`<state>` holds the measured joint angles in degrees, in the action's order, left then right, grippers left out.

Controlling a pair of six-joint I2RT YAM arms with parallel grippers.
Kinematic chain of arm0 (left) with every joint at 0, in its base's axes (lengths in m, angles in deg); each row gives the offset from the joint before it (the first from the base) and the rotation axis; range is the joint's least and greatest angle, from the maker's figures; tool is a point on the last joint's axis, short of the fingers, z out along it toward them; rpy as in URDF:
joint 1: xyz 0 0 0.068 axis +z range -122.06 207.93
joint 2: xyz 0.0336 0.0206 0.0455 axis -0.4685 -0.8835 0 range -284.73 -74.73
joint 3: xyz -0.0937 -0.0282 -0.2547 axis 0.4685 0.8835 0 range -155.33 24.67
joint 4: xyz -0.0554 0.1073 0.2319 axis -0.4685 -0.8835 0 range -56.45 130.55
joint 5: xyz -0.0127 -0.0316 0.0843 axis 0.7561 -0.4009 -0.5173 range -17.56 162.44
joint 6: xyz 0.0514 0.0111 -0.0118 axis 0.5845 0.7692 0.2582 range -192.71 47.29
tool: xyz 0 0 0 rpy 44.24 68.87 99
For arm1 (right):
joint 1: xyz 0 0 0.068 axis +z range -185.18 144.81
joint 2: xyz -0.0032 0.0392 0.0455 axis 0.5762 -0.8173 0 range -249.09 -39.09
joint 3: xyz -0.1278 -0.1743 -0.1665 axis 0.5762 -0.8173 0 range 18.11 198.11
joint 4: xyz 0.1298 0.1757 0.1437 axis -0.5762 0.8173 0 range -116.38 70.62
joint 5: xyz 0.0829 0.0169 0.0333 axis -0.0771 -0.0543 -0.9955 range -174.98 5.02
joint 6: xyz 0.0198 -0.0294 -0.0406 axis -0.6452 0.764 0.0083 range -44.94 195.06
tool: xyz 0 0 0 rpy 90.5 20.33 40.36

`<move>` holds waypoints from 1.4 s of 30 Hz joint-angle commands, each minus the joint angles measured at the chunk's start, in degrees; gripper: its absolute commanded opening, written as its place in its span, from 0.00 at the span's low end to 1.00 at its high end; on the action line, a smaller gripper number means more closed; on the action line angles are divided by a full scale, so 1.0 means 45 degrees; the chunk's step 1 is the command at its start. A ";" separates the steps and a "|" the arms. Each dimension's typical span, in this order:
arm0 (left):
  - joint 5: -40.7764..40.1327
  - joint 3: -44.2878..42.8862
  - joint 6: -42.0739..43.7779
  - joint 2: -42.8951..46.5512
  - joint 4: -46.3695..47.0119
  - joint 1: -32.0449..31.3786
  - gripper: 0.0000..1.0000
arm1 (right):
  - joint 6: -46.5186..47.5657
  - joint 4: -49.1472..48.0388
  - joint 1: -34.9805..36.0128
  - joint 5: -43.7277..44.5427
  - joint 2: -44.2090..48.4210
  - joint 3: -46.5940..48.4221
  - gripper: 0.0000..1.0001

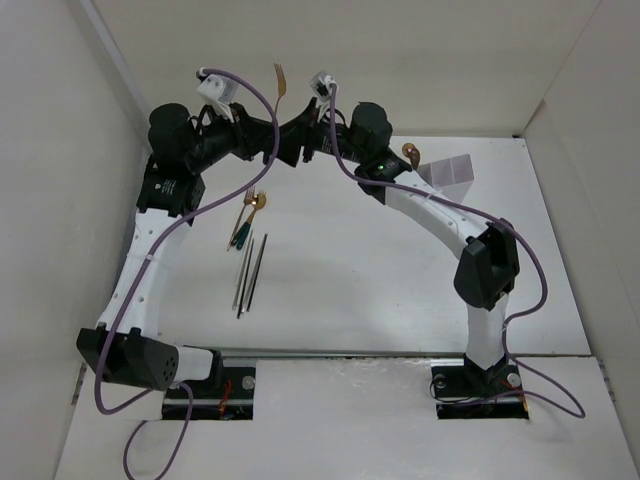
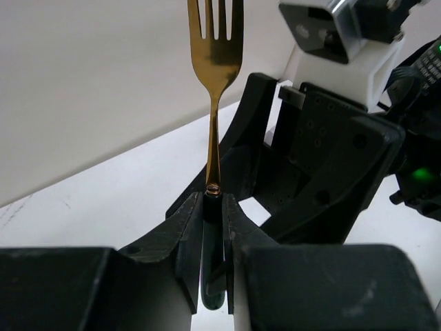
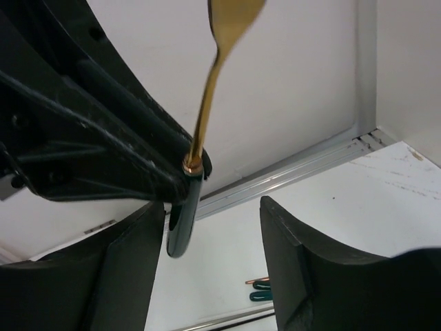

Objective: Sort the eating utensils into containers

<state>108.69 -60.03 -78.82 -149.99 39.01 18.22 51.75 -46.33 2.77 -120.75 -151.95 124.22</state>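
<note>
The left gripper is clamped on the dark handle of a fork. It holds the fork upright, with the gold neck rising out of the pinch and the tines cut off by the upper edge of the left wrist view. The right gripper faces it with its jaws spread wide. In the right wrist view the lower end of the fork's handle hangs close to the finger on the left of the frame, but whether it touches that finger cannot be told. In the overhead view both grippers meet at the upper centre of the frame, above the far edge of the table. Left of centre on the table lie two green-handled utensils, side by side with their gold heads pointing up the frame. The chopsticks lie just below them. The translucent box sits at the upper right, and a gold-headed utensil leans out at its left side, partly hidden by the right arm.
</note>
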 commanded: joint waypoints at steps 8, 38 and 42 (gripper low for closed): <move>0.0187 0.0347 -0.0088 0.0534 0.0440 -0.0263 0.00 | -0.0386 -0.1251 0.0003 0.0234 -0.0155 0.0835 0.04; -0.6766 0.3687 0.1572 0.0164 -0.0887 0.0712 1.00 | 0.6390 0.4041 -0.7634 0.8358 0.2073 -0.5729 0.00; -0.6766 0.3414 0.1688 -0.0071 -0.1064 0.0831 1.00 | 0.6391 0.4041 -0.7750 0.8613 0.1468 -0.5298 0.00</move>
<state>79.75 -43.20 -72.37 -150.50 34.45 21.41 79.20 -26.79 -31.26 -84.01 -143.84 97.31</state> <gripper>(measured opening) 0.997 0.217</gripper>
